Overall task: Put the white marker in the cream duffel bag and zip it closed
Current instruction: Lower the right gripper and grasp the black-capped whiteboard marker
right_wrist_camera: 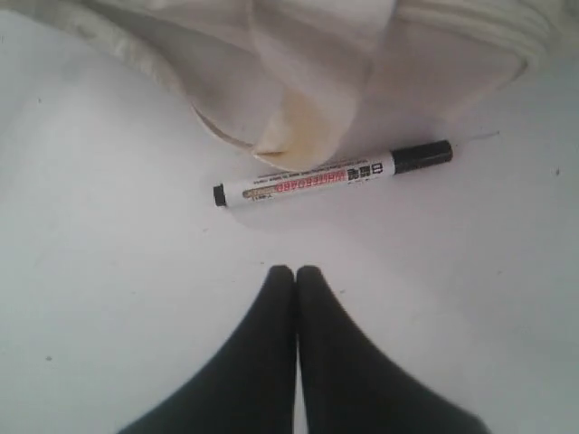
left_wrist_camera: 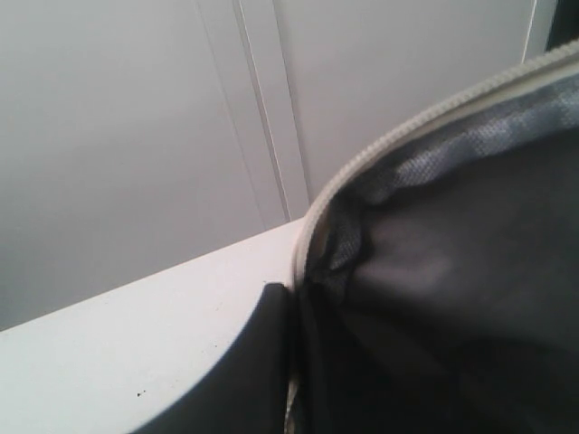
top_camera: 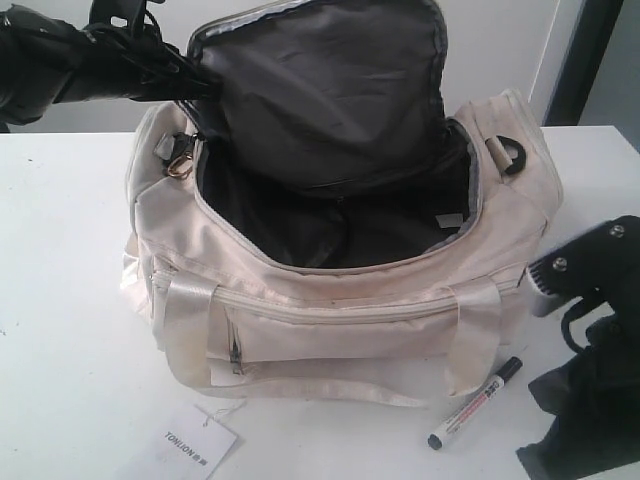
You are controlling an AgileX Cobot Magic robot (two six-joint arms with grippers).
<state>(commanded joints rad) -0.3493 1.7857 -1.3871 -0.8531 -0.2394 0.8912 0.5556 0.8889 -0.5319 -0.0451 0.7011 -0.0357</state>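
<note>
Well, one cream duffel bag [top_camera: 350, 320] sits in the middle of the white table [top_camera: 70, 300], and its top flap stands up wide open, so the dark grey inside shows. One white marker [top_camera: 477, 402] with a black cap lies flat on the table, outside the bag, just beside its front right corner. One paper tag [top_camera: 200, 440] lies in front of the bag. Two grippers show: the right gripper [right_wrist_camera: 295, 269] hangs over the table near the marker, its two fingers pressed together with nothing between them. The left gripper [top_camera: 195, 88] is up at the flap's edge - I cannot tell if it pinches it.
</note>
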